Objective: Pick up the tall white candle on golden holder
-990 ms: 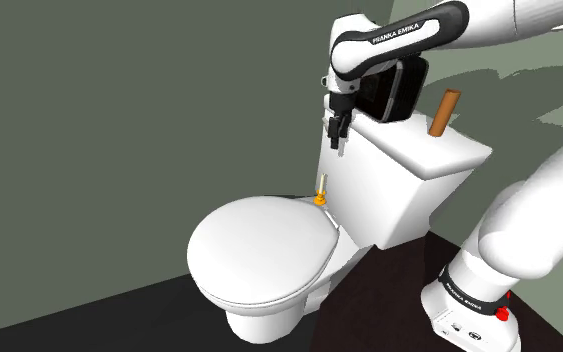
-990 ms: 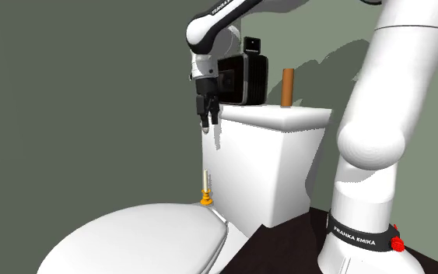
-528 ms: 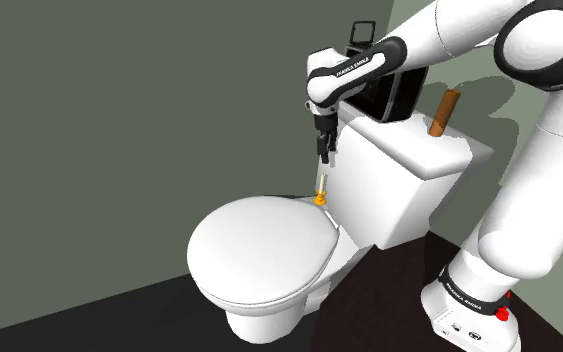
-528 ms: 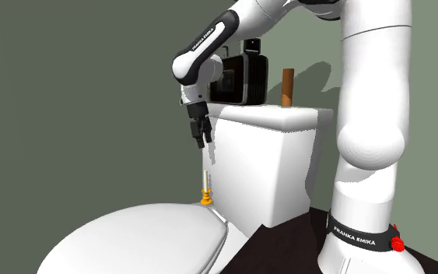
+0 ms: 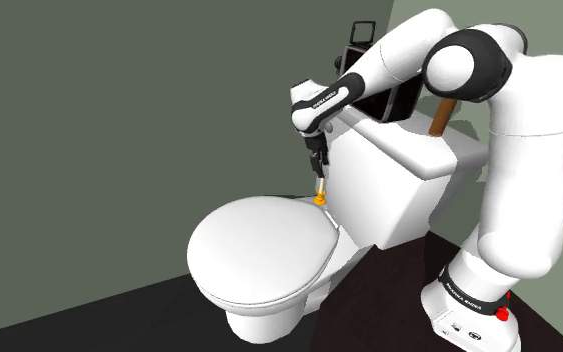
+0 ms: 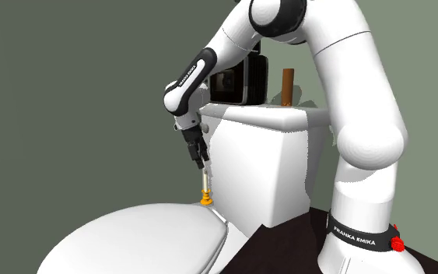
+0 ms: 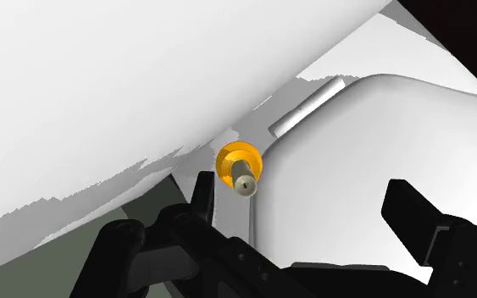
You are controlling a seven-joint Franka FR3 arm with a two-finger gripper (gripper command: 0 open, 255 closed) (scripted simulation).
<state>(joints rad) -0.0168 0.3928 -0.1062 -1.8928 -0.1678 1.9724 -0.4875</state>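
While the gripper [image 5: 319, 171] is hovering with its fingers [image 7: 201, 193] standing apart and holding nothing, the candle [image 7: 245, 182] on its golden holder [image 7: 230, 161] is standing upright on the toilet [image 5: 259, 250] beside the tank [image 5: 409, 190], just below the fingers, its long axis pointing up at them, nearer one finger than the other

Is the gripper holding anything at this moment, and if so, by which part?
Nothing is held. The gripper is open, hovering over the candle, which stands untouched in its orange-gold holder beside the toilet lid.
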